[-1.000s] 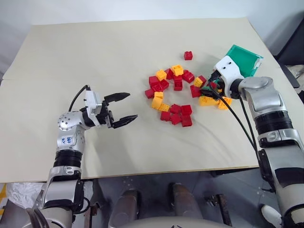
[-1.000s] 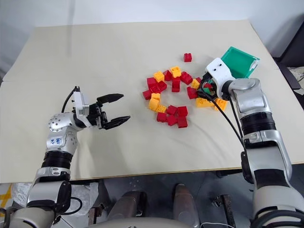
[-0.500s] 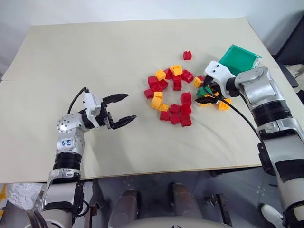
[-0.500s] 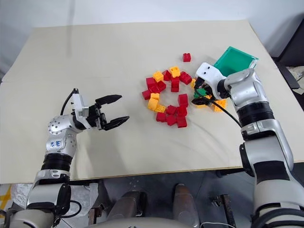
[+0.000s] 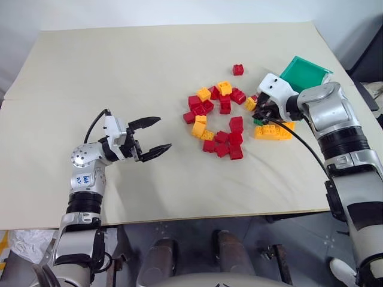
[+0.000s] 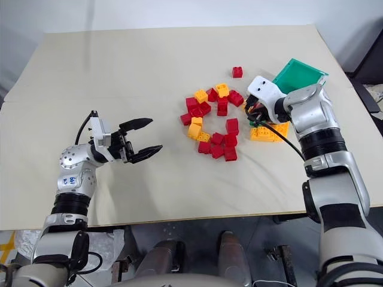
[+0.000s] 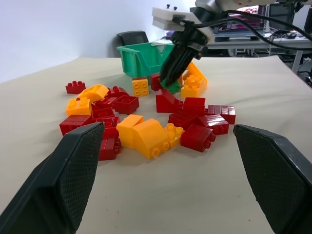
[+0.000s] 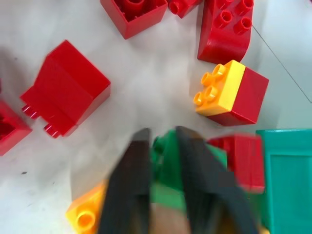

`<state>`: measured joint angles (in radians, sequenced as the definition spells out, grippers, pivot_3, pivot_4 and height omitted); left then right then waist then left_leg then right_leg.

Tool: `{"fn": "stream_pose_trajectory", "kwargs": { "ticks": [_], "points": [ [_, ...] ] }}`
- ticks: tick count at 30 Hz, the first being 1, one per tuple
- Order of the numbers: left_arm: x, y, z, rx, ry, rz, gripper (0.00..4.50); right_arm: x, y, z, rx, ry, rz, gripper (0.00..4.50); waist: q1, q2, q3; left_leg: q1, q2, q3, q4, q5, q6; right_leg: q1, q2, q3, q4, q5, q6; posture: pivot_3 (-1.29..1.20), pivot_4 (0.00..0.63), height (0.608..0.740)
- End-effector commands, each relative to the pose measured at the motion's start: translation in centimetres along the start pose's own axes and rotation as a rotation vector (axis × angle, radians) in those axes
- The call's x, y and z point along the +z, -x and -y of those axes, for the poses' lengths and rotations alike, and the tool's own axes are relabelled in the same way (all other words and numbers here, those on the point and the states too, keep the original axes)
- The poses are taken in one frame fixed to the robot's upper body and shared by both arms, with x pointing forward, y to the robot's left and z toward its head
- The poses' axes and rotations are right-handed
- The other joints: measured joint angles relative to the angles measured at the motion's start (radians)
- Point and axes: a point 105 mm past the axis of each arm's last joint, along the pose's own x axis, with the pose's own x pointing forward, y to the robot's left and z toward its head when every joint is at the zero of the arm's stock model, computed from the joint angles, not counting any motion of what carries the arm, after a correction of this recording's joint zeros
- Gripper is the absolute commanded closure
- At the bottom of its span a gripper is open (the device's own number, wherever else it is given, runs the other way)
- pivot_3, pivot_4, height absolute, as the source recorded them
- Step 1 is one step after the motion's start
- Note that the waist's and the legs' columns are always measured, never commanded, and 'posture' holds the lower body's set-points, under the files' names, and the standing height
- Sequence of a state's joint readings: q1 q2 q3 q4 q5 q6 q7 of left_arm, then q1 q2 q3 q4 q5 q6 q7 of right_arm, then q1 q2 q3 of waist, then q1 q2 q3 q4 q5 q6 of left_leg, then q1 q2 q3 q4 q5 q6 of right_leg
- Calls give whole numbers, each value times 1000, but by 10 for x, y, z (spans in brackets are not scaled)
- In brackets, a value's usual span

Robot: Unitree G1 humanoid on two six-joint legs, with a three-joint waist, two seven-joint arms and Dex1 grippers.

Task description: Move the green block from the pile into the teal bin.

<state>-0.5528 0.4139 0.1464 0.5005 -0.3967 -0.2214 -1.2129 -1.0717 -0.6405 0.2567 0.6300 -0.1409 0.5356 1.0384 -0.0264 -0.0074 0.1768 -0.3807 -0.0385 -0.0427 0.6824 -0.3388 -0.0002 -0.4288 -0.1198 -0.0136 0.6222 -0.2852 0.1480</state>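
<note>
With our right gripper (image 8: 161, 185) closing on the green block (image 8: 168, 168) near the desk's right edge beside the teal bin (image 5: 305, 73), and left gripper (image 5: 155, 135) apart, we feared crowding bricks could lever it loose.

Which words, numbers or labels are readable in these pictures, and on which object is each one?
No text can be read with certainty.
Blue marking on the left arm's silver wrist housing: too small to read.
White tag on the rim of the teal bin: no readable print.
The toy bricks of the pile and the table carry no writing.
</note>
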Motion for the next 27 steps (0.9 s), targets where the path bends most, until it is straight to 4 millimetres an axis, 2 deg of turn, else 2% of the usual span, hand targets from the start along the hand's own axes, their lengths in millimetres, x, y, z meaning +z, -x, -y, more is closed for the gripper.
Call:
{"fn": "stream_pose_trajectory", "kwargs": {
  "ticks": [1, 6, 7, 9, 10, 13, 18, 22, 27],
  "points": [
    [13, -3, -4, -5, -44, 31, 0, 28, 26, 6, -28, -7, 128, 4486, 0, 0, 0, 0, 0, 0, 0, 0, 0, -1, 0, 0, 0, 0, 0, 0, 150, 740],
    [13, -8, -3, -17, -39, 38, 0, 24, 42, 6, -53, 35, 168, 4486, 1, 0, 0, -3, 0, 0, 1, 0, 0, -3, 0, -1, 0, 0, 0, 0, 150, 740],
    [12, -9, -2, -20, -38, 40, 0, 19, 42, 5, -49, 70, 158, 4486, 2, 0, 0, -3, 0, 0, 1, 0, 0, -3, 0, -1, 0, 0, 0, 0, 150, 740],
    [12, -10, -2, -23, -35, 43, 0, -2, 39, -15, 115, 189, 36, 4486, 4, 0, 0, -4, -2, -1, 1, 0, 0, -3, 0, -1, 0, 0, 0, 0, 150, 740],
    [12, -11, -2, -25, -33, 44, 0, -9, 39, -18, 146, 225, 14, 4486, 4, 0, 0, -4, -2, 0, 1, 0, 0, -3, 0, -1, -1, 0, 0, 0, 150, 740],
    [12, -11, -2, -28, -32, 44, 0, -4, 36, -9, 65, 180, 83, 3949, -1, 0, 0, -5, -3, 0, 1, 0, 0, -3, 1, -1, -1, 0, 1, 0, 150, 740],
    [12, -10, -2, -28, -32, 43, 0, -6, 30, -10, 42, 140, 76, 2280, -2, 0, 0, -4, -1, 0, 1, 0, 0, -4, 2, 0, 0, 0, 0, 0, 150, 740],
    [12, -8, -1, -25, -33, 40, 0, -13, 22, -2, -21, 51, 47, 1029, 0, 0, 0, -5, -1, 0, 2, 0, 0, -4, 1, 0, 0, 1, 0, 0, 150, 740],
    [13, -7, -1, -19, -36, 38, 0, -17, 15, 14, -138, -57, 21, 1029, 0, 0, 0, -5, -1, 0, 2, 0, 0, -4, 0, -1, 0, 1, 0, 0, 150, 740]
  ]
}}
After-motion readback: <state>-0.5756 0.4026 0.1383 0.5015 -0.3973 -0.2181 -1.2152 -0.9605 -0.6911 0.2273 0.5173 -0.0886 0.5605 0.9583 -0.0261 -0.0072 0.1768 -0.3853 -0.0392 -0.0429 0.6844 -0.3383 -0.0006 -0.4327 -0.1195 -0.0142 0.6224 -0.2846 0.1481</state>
